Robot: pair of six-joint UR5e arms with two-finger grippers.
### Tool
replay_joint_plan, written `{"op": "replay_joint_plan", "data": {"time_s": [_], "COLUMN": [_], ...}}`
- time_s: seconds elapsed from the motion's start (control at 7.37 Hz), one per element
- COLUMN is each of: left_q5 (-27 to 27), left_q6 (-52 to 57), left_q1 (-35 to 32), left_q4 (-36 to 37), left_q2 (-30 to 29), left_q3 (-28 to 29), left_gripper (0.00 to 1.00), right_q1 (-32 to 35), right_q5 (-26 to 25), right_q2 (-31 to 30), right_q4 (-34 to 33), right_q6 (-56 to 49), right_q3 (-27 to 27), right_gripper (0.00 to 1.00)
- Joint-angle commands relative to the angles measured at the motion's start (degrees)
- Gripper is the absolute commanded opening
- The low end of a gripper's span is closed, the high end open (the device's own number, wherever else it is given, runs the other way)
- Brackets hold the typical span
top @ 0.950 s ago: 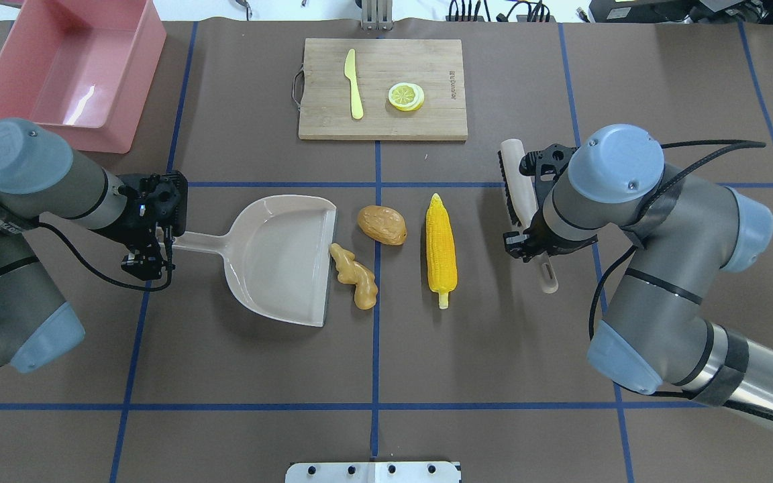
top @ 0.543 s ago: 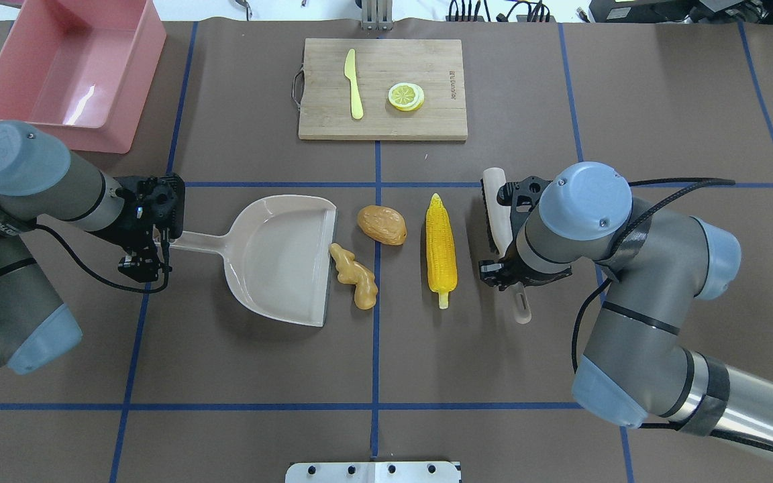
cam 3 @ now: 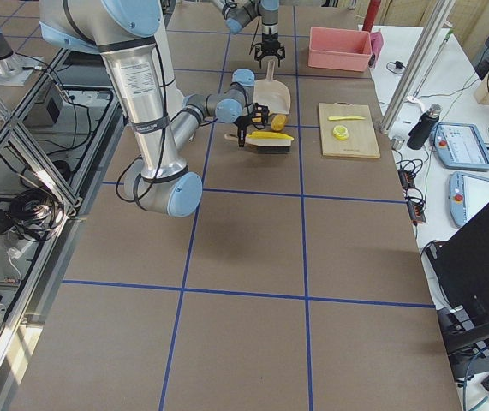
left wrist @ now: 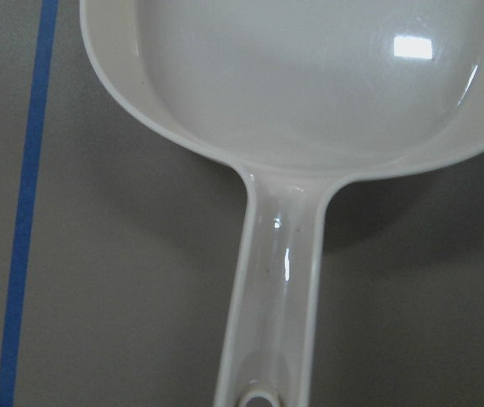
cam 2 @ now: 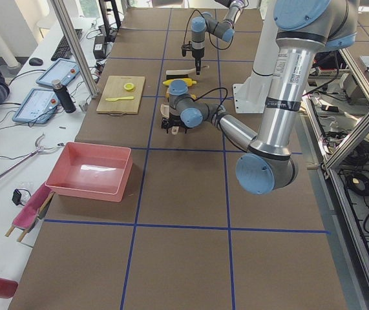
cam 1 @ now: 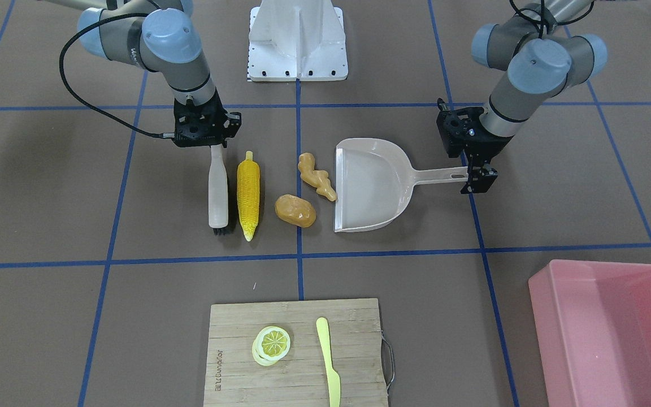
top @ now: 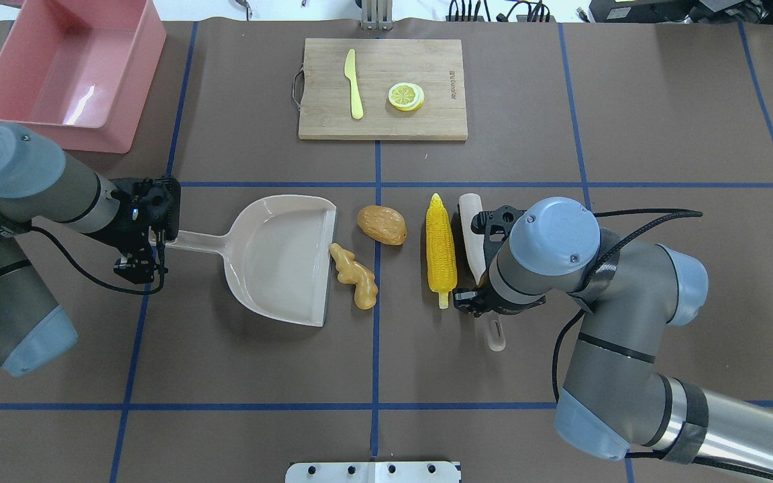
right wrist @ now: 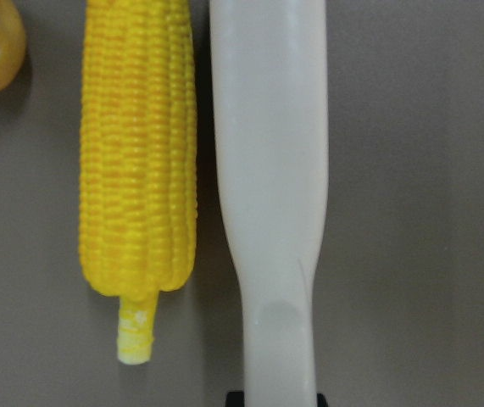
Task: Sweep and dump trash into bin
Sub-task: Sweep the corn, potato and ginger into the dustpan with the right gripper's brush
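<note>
The yellow corn cob (top: 441,249) lies right of centre, with the orange-brown potato (top: 382,224) and the tan ginger root (top: 353,275) between it and the mouth of the beige dustpan (top: 279,258). The ginger touches the dustpan's lip. My left gripper (top: 157,243) is open above the dustpan's handle (left wrist: 280,280). My right gripper (cam 1: 216,147) is shut on the handle of a white brush (top: 472,228), which lies parallel to the corn (right wrist: 137,161) and right beside it. The pink bin (top: 71,67) stands empty at the far left corner.
A wooden cutting board (top: 382,88) at the back centre carries a lemon slice (top: 406,96) and a yellow-green plastic knife (top: 353,84). Blue tape lines cross the brown table. A white base plate (cam 1: 297,42) sits at the robot's side.
My right arm has carried the brush leftwards across the table until it lies next to the corn. The left gripper and the dustpan have barely shifted. The three toy foods have not moved.
</note>
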Motion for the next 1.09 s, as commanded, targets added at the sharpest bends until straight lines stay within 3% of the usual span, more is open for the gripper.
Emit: {"op": "replay_joint_plan", "data": {"time_s": [0.0, 0.68, 0.95], "left_q5": [0.00, -0.17, -1.39], "left_q6": [-0.09, 0.08, 0.00], "left_q1": [-0.01, -0.18, -0.36], "left_q4": [-0.12, -0.47, -1.44], "left_q2": [0.23, 0.49, 1.88], "left_q3": [-0.02, 0.24, 0.16], "left_gripper": [0.98, 0.98, 0.98], "right_q1": [-0.84, -1.46, -2.77], "right_q5": [-1.10, -1.28, -1.37], "right_q2": [2.60, 9.72, 12.35], "right_q4": [0.15, 6.47, 11.80], "right_q6": [-0.10, 2.18, 4.71], "right_q3": [-2.70, -9.39, -14.38], "right_gripper": [0.00, 0.00, 0.00]}}
